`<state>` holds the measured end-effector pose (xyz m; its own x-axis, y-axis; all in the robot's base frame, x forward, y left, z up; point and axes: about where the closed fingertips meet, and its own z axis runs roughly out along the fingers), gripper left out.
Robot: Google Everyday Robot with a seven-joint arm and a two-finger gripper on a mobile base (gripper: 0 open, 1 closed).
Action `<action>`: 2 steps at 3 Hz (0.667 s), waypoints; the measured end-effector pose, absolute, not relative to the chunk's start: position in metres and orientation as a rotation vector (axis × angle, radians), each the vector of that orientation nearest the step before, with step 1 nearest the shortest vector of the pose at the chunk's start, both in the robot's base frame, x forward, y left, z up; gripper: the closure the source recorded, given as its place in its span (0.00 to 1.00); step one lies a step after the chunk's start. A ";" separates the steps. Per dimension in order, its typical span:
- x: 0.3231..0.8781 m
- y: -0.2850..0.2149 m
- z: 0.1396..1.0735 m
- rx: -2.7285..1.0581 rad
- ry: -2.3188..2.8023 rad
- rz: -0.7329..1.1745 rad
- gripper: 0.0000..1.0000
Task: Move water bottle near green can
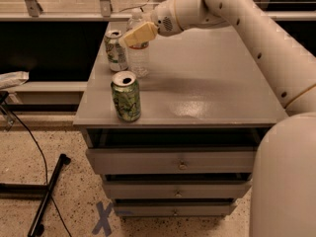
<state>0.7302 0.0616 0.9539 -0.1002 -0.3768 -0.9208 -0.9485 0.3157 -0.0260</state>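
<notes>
The water bottle [139, 63] stands upright on the left side of the bench [212, 83], toward the back, its clear ribbed body catching the light. Right across its upper part sits the claw [138, 34], cream-coloured, at the height of the label band and hiding most of the shoulder. The claw is not gripping the bottle yet.

Just to the bottle's left is a paler white-and-green can [116, 51], upright, so close that I cannot tell if the two touch. Nearer the front edge stands the green can [126, 98], dark and mottled, silver top opened, with a strip of bare grey bench between it and the bottle.

The white arm [237, 14] sweeps in from the right, across the back of the bench. Below the top are drawers [177, 161], and on the speckled floor a blue X [102, 218] and a black cable [47, 201].
</notes>
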 end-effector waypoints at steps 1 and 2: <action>0.728 0.058 0.956 -1.213 1.645 0.801 0.41; 0.720 0.040 0.963 -1.213 1.636 0.816 0.72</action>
